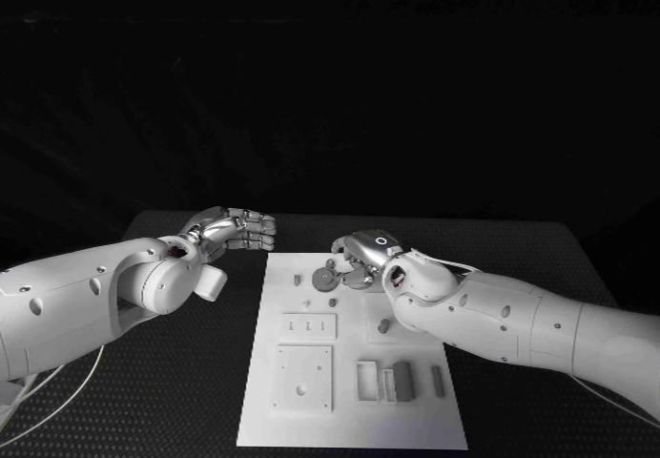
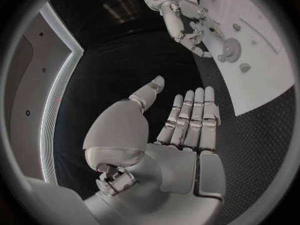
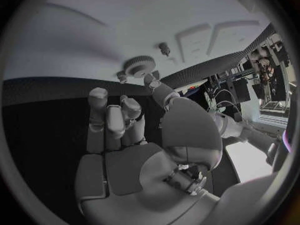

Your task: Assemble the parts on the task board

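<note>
The white task board (image 1: 351,420) lies in the middle of the black table. A grey gear (image 1: 324,279) lies flat near its far end, also seen as the gear (image 2: 231,47) and the gear (image 3: 139,65). My right hand (image 1: 360,256) hovers just beside the gear with fingers loosely curled and thumb stretched toward it, holding nothing; the right hand (image 3: 119,120) shows an empty palm. My left hand (image 1: 234,229) floats over the table left of the board's far corner; the left hand (image 2: 181,130) has straight fingers and holds nothing. Small grey pegs (image 1: 298,280) stand by the gear.
More grey parts sit on the board: a peg (image 1: 385,325), a long block (image 1: 399,382) and a thin bar (image 1: 438,380) near the front right. Recessed plates (image 1: 305,377) mark the board's left half. Black table (image 1: 179,382) surrounds the board.
</note>
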Tool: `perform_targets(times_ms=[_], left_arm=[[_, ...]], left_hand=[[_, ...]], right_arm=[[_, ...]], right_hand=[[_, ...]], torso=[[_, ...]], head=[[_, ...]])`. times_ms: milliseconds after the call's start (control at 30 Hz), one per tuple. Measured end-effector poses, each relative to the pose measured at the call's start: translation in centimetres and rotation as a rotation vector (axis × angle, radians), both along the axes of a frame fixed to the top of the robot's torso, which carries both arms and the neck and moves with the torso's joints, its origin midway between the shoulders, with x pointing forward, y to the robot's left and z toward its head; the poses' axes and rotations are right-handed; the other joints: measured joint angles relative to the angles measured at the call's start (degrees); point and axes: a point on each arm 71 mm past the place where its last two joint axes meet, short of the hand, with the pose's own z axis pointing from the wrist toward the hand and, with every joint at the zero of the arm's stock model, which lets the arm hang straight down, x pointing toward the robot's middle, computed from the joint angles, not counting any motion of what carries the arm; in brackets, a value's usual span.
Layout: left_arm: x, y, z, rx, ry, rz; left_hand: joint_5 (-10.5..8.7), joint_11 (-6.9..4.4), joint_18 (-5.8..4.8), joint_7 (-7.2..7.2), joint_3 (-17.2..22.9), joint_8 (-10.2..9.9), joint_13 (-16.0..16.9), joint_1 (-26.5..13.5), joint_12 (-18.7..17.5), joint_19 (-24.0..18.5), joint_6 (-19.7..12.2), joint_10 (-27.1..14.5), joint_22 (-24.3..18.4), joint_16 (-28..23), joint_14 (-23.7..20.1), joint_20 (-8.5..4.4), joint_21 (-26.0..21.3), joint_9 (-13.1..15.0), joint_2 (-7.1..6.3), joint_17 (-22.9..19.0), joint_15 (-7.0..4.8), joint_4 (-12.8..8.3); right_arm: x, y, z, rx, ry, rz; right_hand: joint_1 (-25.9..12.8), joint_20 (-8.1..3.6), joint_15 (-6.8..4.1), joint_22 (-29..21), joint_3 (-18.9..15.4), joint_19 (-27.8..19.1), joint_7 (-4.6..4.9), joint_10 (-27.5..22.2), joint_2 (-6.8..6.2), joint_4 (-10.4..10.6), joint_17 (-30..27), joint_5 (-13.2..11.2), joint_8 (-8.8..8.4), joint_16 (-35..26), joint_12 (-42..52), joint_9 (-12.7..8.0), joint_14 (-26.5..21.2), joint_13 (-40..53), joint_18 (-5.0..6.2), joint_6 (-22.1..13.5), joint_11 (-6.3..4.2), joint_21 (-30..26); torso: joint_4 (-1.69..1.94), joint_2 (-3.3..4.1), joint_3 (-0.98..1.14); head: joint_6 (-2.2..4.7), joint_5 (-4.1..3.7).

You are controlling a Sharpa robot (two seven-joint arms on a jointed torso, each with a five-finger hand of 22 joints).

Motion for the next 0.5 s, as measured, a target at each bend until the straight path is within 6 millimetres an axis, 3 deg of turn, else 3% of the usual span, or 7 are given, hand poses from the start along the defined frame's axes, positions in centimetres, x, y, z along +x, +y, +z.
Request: perform_targets(times_ms=[267, 500], left_arm=[[-0.1, 0.2, 0.0, -0.003, -0.004, 0.0], [-0.2, 0.4, -0.4, -0.003, -0.001, 0.005]], left_hand=[[0.0, 0.0, -0.03, 0.0, 0.0, 0.0, 0.0, 0.0, 0.0, 0.0, 0.0, 0.0, 0.0, -0.22, 0.0, 0.0, 0.0, 0.0, 0.0, 0.11, 0.0, 0.0], [0.0, 0.0, -0.1, 0.0, 0.0, 0.0, 0.0, 0.0, 0.0, 0.0, 0.0, 0.0, 0.0, -0.22, 0.0, 0.0, 0.0, 0.0, 0.0, 0.11, 0.0, 0.0]], right_arm=[[0.5, -4.5, 3.8, 0.084, -0.012, -0.007], [1.5, -10.2, 5.0, 0.133, 0.056, -0.047]], right_hand=[[0.77, 0.08, -0.8, 0.0, -0.09, 0.1, -0.56, -0.23, 0.31, -0.57, -1.52, 0.0, 0.82, 0.0, 0.0, 0.32, -0.48, -0.2, -0.03, 1.3, -0.26, 0.0], [0.77, 0.22, -0.9, 0.0, -0.63, -0.45, -0.68, -0.64, 0.31, -1.13, -2.53, 0.0, 0.82, 0.0, 0.0, 0.38, -1.61, -0.2, -0.03, 1.42, -0.67, -0.24]], torso=[[-0.24, 0.04, 0.08], [-0.84, 0.04, 0.47]], head=[[0.55, -0.2], [1.09, -0.23]])
